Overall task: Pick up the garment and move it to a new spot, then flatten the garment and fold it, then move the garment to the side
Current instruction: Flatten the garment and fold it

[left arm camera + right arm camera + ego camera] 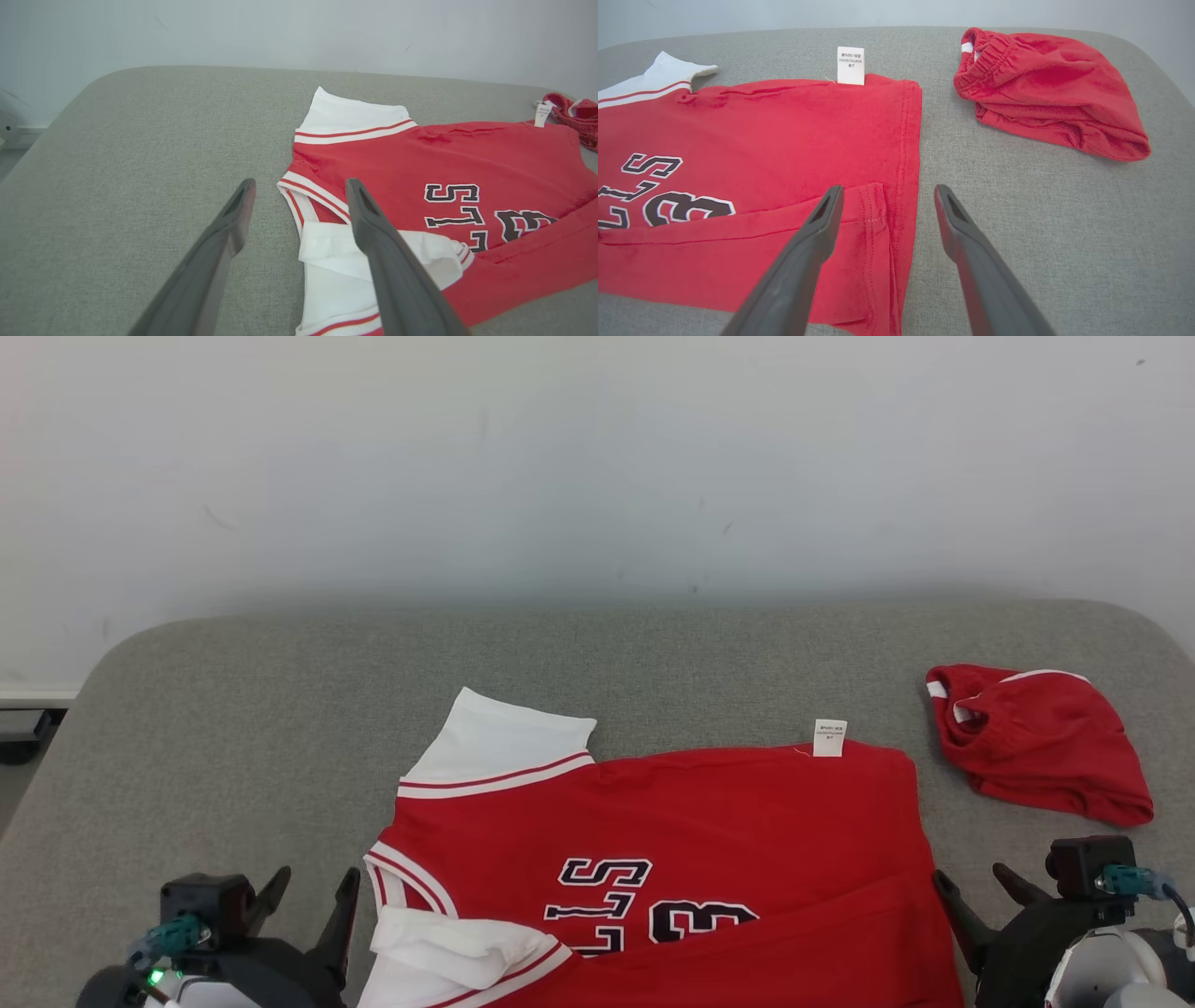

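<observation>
Now the left jaws and right jaws stand wide and empty at either end of the garment, spread along the counter's near edge. Best pinch both ends level so the fold lands square.

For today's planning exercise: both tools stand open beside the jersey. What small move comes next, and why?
Probably bring the left tool to the far white sleeve and fold it inward: it juts past the red jersey, while the near sleeve already lies folded in.
</observation>
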Controlling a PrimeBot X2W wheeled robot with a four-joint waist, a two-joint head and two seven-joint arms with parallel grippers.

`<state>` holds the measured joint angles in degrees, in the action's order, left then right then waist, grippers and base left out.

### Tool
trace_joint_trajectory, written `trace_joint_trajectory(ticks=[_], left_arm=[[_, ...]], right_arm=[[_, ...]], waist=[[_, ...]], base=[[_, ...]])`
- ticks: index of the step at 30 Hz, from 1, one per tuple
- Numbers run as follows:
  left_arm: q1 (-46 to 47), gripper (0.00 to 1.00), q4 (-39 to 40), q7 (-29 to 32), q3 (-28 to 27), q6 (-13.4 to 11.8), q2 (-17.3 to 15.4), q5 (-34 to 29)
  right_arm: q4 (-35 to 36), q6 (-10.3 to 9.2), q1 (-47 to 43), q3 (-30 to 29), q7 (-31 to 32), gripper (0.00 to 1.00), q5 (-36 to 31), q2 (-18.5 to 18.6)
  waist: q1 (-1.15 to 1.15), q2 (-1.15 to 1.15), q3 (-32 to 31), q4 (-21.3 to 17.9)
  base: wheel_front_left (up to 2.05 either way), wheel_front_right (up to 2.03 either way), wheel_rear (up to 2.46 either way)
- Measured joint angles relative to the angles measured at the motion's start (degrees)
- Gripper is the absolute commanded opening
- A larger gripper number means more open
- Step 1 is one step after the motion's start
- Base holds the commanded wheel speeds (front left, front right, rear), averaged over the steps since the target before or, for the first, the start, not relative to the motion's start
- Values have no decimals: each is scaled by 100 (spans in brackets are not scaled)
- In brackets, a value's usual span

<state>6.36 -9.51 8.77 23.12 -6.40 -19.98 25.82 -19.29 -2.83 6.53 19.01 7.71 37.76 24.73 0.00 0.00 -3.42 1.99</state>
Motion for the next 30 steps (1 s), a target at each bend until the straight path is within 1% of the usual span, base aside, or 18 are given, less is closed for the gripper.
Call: trace_joint_trajectory(ticks=[4, 7, 10, 15, 19, 22, 24, 30], left_arm=[[118, 100, 156, -276, -88, -22, 29, -138], [118, 100, 310, -577, -246, -46, 86, -291], [106, 100, 408, -845, -430, -70, 208, -339], [-38, 100, 499, -1151, -656, -71, 397, -420], [-231, 100, 477, -1294, -916, -73, 611, -533], [-294, 100, 477, -1371, -980, -73, 713, -643], [-296, 100, 478, -1397, -1009, -73, 743, -681], [-288, 100, 420, -1470, -1072, -73, 805, -779]], right_arm=[[165, -46, 135, -34, -148, 100, -80, 11], [439, -68, 237, -147, -414, 100, -81, -20], [651, -46, 243, -255, -717, 100, -80, -68], [827, -101, 185, -433, -1181, 100, -47, -186], [853, -174, -16, -434, -1433, 100, -135, -269], [856, -179, -74, -434, -1530, 100, -171, -290], [868, -218, -73, -428, -1566, 100, -266, -289], [859, -230, -80, -533, -1738, 100, -291, -285]], waist=[[0, 0, 25, 14], [0, 0, 49, 14], [0, 0, 71, 3], [0, 0, 101, -13], [0, 0, 125, -23], [0, 0, 160, -40], [0, 0, 189, -54], [0, 0, 259, -97]], base=[[0, 0, 0], [0, 0, 0], [0, 0, 0], [0, 0, 0], [0, 0, 0], [0, 0, 0], [0, 0, 0], [0, 0, 0]])
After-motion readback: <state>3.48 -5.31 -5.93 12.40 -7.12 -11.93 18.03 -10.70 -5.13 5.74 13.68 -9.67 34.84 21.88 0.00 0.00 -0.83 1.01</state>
